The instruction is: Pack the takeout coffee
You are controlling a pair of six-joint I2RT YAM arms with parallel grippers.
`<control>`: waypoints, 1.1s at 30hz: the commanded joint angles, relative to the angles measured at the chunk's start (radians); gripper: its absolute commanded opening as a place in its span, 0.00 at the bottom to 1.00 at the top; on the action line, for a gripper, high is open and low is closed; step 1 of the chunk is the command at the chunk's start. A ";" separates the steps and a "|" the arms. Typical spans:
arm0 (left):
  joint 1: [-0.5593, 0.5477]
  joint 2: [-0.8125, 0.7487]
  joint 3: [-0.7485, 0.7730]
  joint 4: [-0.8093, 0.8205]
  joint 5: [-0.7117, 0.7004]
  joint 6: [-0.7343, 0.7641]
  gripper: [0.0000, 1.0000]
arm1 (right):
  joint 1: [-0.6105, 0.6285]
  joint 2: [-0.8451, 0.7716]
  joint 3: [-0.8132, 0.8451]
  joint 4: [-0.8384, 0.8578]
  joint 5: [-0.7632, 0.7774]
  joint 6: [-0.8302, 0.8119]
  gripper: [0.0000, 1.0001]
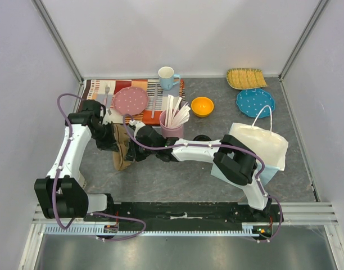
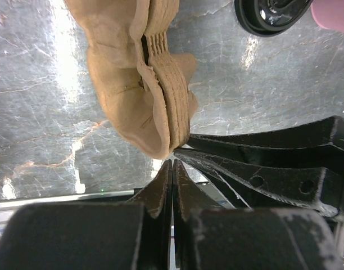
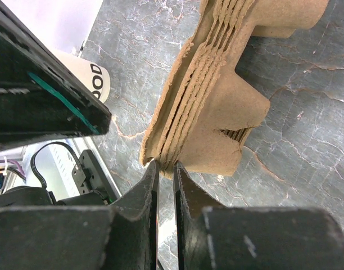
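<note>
Right pincer (image 3: 164, 166) nipping tray stack (image 3: 217, 107), marbled tabletop (image 3: 307, 169)

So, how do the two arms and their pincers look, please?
Both arms have white links and bulky black joints and bases. A purple cable loops along the left arm, and another runs along the right arm. The left pincer and the right pincer each have two flat black fingers that narrow to the tips, with scuffed edges. I can read no markings.

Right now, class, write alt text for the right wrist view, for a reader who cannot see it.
A stack of brown moulded-pulp cup carriers sits on a grey marbled table, seen close up. The right gripper, its fingertips almost together, meets the stack's near edge.
</note>
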 commanded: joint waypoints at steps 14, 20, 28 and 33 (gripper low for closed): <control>0.007 0.011 -0.092 0.081 0.020 -0.002 0.44 | -0.030 0.035 -0.036 -0.110 0.074 -0.035 0.11; 0.007 0.031 -0.110 0.089 0.015 -0.011 0.29 | -0.030 0.030 -0.043 -0.103 0.072 -0.035 0.11; 0.010 0.044 -0.115 0.087 -0.040 -0.011 0.25 | -0.030 0.029 -0.046 -0.101 0.066 -0.037 0.11; 0.010 0.063 -0.113 0.098 -0.033 -0.015 0.27 | -0.030 0.027 -0.048 -0.098 0.063 -0.037 0.11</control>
